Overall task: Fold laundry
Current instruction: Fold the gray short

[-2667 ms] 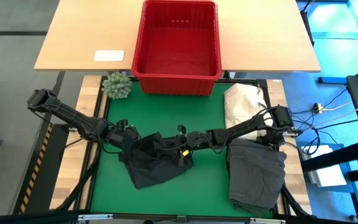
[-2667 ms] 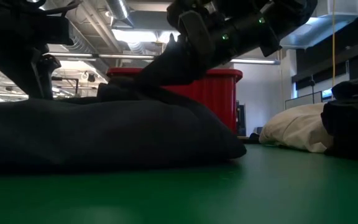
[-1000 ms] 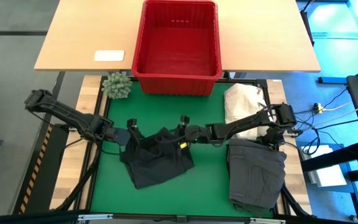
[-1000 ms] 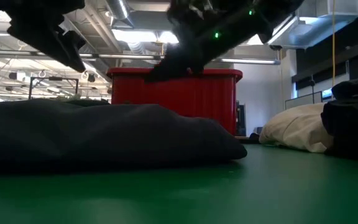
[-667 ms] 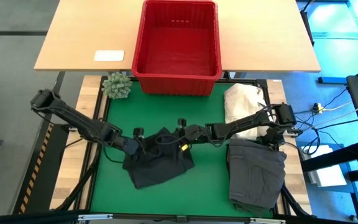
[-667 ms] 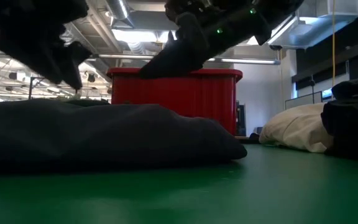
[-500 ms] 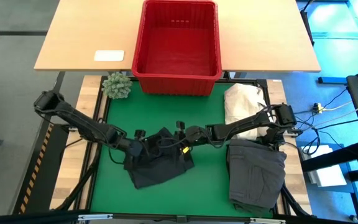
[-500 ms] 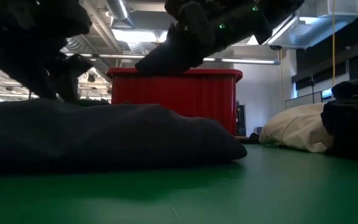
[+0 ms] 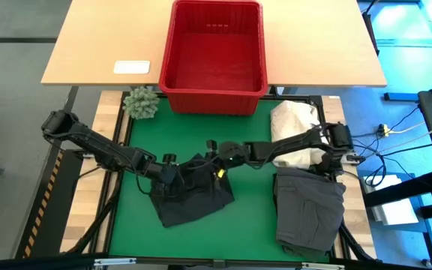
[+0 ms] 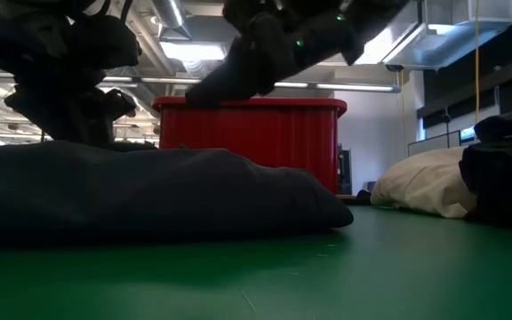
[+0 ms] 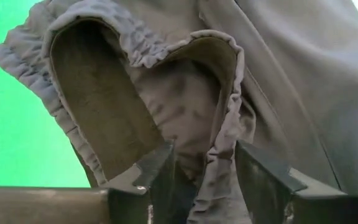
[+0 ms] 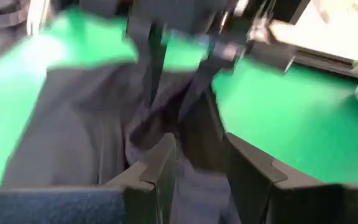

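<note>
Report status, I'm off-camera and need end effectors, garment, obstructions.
Left end effector straddling the elastic waistband of the crumpled dark cloth garment. Right end effector open above it, pinching nothing. Nothing blocking.

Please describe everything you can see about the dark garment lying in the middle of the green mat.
The dark garment is a soft, crumpled cloth piece, dark grey to black, lying bunched on the green mat in front of the red basket. The left wrist view shows a gathered elastic edge around an open, hollow part. The left gripper is down on its left side, its fingers astride that edge; the right gripper is open above the garment, holding nothing.
</note>
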{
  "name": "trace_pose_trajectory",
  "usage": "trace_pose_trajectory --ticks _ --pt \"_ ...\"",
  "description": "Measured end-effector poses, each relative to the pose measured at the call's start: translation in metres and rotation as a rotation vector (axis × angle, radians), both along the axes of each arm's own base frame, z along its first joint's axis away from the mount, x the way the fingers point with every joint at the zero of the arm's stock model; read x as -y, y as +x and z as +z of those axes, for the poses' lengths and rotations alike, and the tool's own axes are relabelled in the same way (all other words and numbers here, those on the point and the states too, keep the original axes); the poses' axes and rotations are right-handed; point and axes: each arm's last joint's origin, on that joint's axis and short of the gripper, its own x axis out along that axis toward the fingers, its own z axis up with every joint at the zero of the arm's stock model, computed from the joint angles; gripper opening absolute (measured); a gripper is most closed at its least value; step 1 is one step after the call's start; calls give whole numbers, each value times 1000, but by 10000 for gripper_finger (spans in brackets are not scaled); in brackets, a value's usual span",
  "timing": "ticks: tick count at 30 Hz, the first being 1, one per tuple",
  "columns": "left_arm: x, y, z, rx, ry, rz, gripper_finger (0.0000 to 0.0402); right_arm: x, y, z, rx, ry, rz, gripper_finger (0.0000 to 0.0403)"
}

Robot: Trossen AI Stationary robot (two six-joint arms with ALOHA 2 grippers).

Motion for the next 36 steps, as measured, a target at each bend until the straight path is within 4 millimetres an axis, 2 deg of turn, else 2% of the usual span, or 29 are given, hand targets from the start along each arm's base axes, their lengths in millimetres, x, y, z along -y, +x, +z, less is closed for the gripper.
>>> trace_pose_trajectory --ticks 6,11,17,25,30,36 --pt "0 -1 -1 -21 -28 7 116 1 21 -6 -99 -50 79 131" --pt "0 -3 -2 -40 -45 20 76 -1 34 -19 -145 -77 139 131" --pt "0 -3 -2 -41 -45 10 10 6 39 -23 -186 -113 132 131" --pt "0 -3 -2 -40 -44 8 4 29 38 -27 -225 -109 102 131" --pt "-1 -3 -2 -33 -24 19 3 26 38 -32 -230 -124 185 131" --pt "-1 -3 -2 -28 -13 35 2 26 36 -37 -264 -118 201 131"
